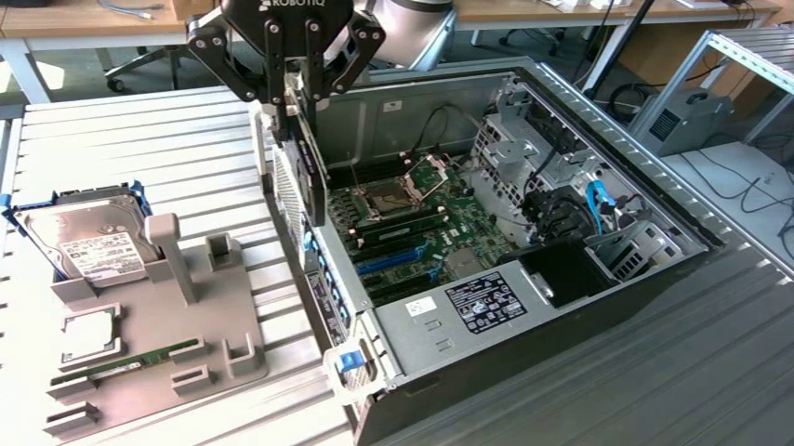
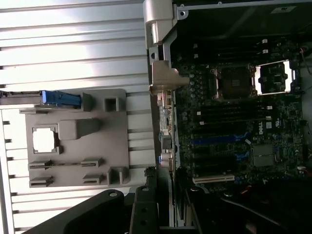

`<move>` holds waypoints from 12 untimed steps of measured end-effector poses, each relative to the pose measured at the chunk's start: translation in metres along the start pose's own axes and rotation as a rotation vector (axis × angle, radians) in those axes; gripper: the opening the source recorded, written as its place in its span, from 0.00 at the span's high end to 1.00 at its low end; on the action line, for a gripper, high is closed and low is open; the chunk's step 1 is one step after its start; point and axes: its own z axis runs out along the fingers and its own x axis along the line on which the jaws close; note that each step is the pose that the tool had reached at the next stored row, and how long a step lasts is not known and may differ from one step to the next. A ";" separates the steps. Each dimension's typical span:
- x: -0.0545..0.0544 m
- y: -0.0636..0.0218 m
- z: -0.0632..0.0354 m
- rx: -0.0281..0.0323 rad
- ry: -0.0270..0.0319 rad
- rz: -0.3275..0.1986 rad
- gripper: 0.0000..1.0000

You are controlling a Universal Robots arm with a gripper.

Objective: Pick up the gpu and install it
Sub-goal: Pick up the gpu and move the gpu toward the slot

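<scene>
The gpu (image 1: 305,163), a thin black card, hangs upright and edge-on from my gripper (image 1: 294,93), whose fingers are shut on its upper edge. It hovers over the rear wall of the open computer case (image 1: 496,372), just above the motherboard (image 1: 429,232) and its blue expansion slots (image 1: 394,261). In the wrist view the gripper (image 2: 161,214) sits at the frame edge with the gpu's dark edge (image 2: 179,197) running out from it, beside the motherboard (image 2: 234,126) and a blue slot (image 2: 219,141).
A grey parts holder (image 1: 162,344) lies on the slatted table at the exterior view's left, carrying a silver hard drive (image 1: 85,243) and a green memory stick (image 1: 130,362). Cables and drive cages (image 1: 583,214) crowd the case's far side. The holder (image 2: 73,141) also shows in the wrist view.
</scene>
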 end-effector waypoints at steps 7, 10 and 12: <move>-0.004 0.0003 0.0005 0.0003 -0.0001 0.000 0.73; -0.006 0.0004 0.0007 0.0004 -0.0001 0.000 0.73; -0.007 0.0005 0.0008 0.0006 -0.0001 0.000 0.73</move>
